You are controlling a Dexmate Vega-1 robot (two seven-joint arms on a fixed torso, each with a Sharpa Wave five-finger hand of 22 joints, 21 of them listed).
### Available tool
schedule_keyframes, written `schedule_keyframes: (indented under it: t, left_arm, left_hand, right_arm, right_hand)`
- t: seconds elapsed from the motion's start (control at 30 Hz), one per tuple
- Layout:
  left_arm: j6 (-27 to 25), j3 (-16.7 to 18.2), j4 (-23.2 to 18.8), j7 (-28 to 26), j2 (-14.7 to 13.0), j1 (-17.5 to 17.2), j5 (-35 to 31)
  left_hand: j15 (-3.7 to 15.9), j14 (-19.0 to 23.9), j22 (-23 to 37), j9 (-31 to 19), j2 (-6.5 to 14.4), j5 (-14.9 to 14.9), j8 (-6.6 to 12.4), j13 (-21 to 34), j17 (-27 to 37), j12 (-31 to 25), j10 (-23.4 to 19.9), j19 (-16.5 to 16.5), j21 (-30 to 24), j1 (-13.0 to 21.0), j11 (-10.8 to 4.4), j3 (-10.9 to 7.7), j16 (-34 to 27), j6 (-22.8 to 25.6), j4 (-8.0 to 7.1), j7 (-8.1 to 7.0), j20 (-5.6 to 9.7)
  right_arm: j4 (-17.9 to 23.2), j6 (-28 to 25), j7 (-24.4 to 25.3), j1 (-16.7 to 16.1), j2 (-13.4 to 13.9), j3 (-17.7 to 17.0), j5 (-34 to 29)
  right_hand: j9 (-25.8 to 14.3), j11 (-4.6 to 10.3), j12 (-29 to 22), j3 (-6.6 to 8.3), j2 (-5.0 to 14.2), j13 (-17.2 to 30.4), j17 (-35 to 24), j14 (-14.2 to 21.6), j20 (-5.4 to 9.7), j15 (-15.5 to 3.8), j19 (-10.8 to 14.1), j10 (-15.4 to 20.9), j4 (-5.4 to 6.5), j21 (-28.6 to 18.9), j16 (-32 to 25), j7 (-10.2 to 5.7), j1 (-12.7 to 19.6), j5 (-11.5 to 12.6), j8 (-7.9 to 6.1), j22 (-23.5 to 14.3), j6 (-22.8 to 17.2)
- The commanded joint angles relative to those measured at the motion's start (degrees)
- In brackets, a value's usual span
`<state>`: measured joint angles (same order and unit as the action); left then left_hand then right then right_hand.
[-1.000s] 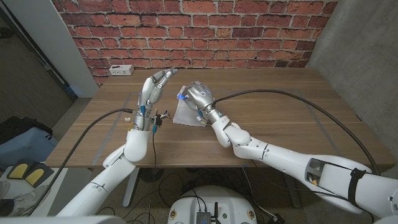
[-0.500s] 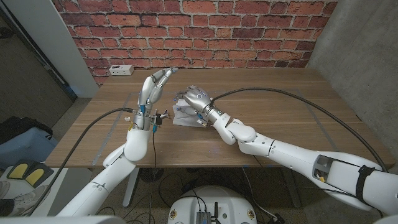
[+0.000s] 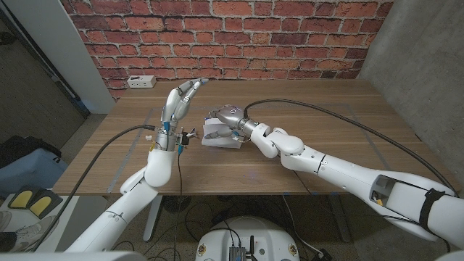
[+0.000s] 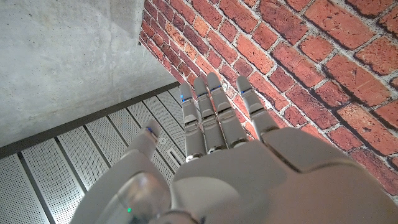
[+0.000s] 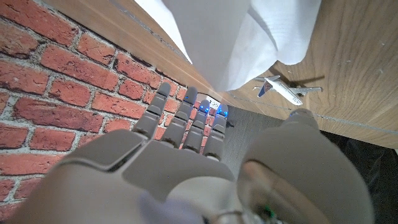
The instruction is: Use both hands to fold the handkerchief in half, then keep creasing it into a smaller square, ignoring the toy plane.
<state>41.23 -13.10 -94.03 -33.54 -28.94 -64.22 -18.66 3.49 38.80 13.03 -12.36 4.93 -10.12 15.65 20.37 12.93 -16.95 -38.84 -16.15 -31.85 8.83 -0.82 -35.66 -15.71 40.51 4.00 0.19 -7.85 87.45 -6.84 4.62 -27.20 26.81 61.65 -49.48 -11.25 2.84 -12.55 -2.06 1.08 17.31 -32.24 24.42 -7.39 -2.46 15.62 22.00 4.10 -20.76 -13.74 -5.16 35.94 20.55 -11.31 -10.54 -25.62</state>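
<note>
Handkerchief (image 3: 217, 135) half hidden under right robot hand (image 3: 226, 117), grip possibly none, left robot hand (image 3: 180, 104) raised, empty.

The handkerchief (image 3: 220, 135) is white cloth, lying on the wooden counter (image 3: 319, 138) near its middle, a little toward the robot's left. In the head view it reads as a small, roughly squarish folded patch with rumpled layers, not flat. Its far edge sits under the right robot hand (image 3: 226, 116), which covers part of it. In the right wrist view the cloth (image 5: 230, 37) shows soft folds and a rounded, drooping corner over the wood grain.

The toy plane (image 5: 285, 89) is small, white with blue marks, and lies on the counter just beside the handkerchief's corner, apart from it.
</note>
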Motion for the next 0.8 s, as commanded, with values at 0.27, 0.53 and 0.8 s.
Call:
schedule_keyframes:
  t: [0.27, 0.53, 0.8]
  left_arm:
    - [-1.06, 0.42, -0.76, 0.03, -0.19, -0.61, -0.12]
    - [-0.95, 0.24, -0.50, 0.08, -0.21, -0.33, -0.05]
    - [-1.41, 0.13, -0.58, 0.33, -0.31, -0.28, 0.12]
  left_hand:
    - [1.37, 0.13, -0.01, -0.27, -0.15, 0.20, -0.15, 0.36, 0.29, 0.28, -0.29, -0.11, -0.25, -0.70, -0.75, -0.21, -0.42, 0.31, 0.43, -1.00, 0.38]
    - [1.78, -0.06, -0.06, -0.36, -0.26, 0.19, -0.24, 0.51, 0.44, 0.42, -0.19, -0.06, -0.30, -1.03, -1.45, -0.21, -0.42, -0.09, 0.46, -1.44, 0.58]
    - [1.76, -0.63, -0.10, -0.33, -0.29, 0.20, -0.37, 0.63, 0.54, 0.67, 0.24, -0.02, -0.35, -1.32, -1.22, -0.23, -0.23, -0.40, 0.45, -1.36, 0.61]
  right_arm:
    - [1.17, -8.72, -2.72, -1.73, -2.26, -0.53, -2.93]
    - [1.23, -8.39, -3.50, -1.19, -2.09, 0.92, -4.74]
    - [-0.56, -5.73, 3.72, -2.11, -2.00, 0.96, -5.26]
  right_hand:
    - [0.02, 0.18, -0.54, 3.44, 2.40, -0.76, 1.89, 0.88, 0.88, -4.87, 2.68, 0.90, -4.14, 0.61, 0.85, 0.62, 7.65, 0.65, -2.21, -0.06, -7.60]
    - [0.10, 3.58, -3.31, 9.97, 5.11, -2.06, 4.60, 5.60, 2.94, -8.14, 6.84, 10.88, -11.96, 1.08, 0.55, -0.05, 19.67, 1.42, -7.58, 0.02, -29.23]
    - [-0.14, 5.65, -4.86, 14.12, 6.37, -1.93, 5.49, 9.53, 5.39, -10.04, 9.47, 16.45, -13.93, 0.98, -0.09, 1.06, 26.37, 0.72, -9.81, 0.03, -36.93]
